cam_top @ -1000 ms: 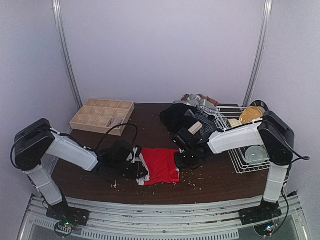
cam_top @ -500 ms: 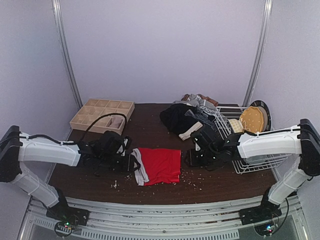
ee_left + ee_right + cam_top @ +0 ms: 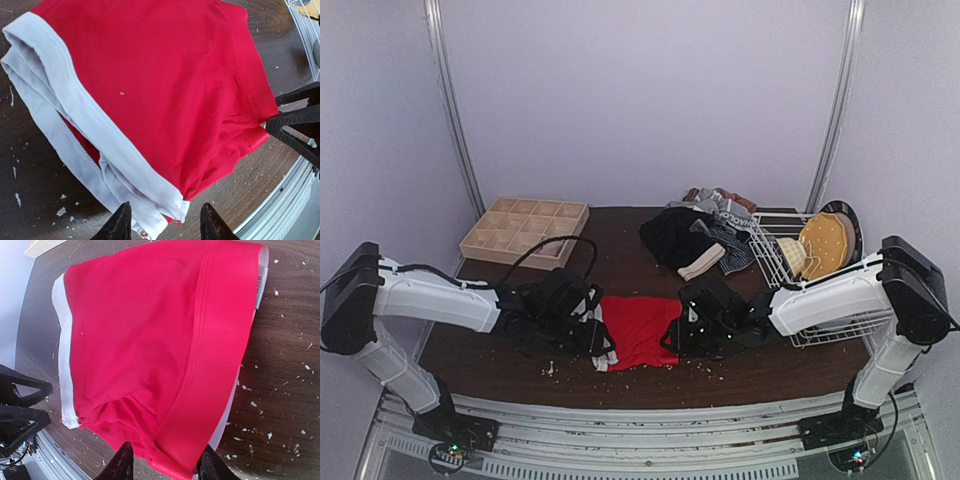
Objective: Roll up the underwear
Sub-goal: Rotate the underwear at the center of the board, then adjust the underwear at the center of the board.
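One piece of the underwear, a red brief [image 3: 640,328] with a pale waistband [image 3: 75,105], lies flat near the table's front edge. My left gripper [image 3: 597,338] is at its left side, open, with the waistband's front corner lying between the fingertips [image 3: 120,226]. My right gripper [image 3: 676,338] is at its right side, also open, and the red hem [image 3: 192,440] lies between its tips. In the right wrist view the red cloth [image 3: 150,340] fills most of the frame. More underwear lies in a dark heap [image 3: 695,238] at the back.
A wooden grid tray [image 3: 525,232] stands at the back left. A white wire rack [image 3: 800,285] holding a yellow plate [image 3: 825,240] is at the right. Pale crumbs [image 3: 705,362] dot the dark tabletop round the brief.
Half a second ago both grippers stood away from the red brief; now each has come back in to its edge. The left jaws opened over the last second.
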Motion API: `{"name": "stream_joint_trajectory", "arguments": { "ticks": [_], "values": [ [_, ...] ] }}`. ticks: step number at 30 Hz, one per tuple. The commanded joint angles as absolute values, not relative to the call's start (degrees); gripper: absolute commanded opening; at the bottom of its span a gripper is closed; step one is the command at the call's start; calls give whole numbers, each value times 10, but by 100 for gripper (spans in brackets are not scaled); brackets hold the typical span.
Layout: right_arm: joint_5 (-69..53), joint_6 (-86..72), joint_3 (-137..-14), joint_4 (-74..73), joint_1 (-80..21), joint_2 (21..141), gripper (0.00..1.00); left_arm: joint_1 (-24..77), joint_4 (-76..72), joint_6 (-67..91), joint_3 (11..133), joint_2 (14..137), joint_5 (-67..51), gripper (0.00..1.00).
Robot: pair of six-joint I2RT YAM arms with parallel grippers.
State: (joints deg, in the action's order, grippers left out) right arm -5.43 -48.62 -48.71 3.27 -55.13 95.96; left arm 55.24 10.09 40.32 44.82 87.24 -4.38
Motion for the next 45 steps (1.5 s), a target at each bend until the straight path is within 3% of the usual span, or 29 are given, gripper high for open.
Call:
{"name": "stream_joint_trajectory", "arguments": {
  "ticks": [1,10,20,27,30,45],
  "values": [
    [-54,-500,-480,46,-555,969,40,555,83,407,466,900,-59,45],
    [-16,-482,-486,-1,-557,955,39,561,71,409,472,920,-70,41],
    [-23,-481,-490,5,-560,969,28,565,60,409,478,943,-77,21],
    [-26,-479,-491,7,-563,965,10,567,60,404,477,936,-72,0],
    [-23,-479,-492,3,-564,952,0,568,71,400,476,920,-63,0],
    [-3,-481,-508,-33,-598,896,0,572,125,385,463,806,-31,0]
  ]
}}
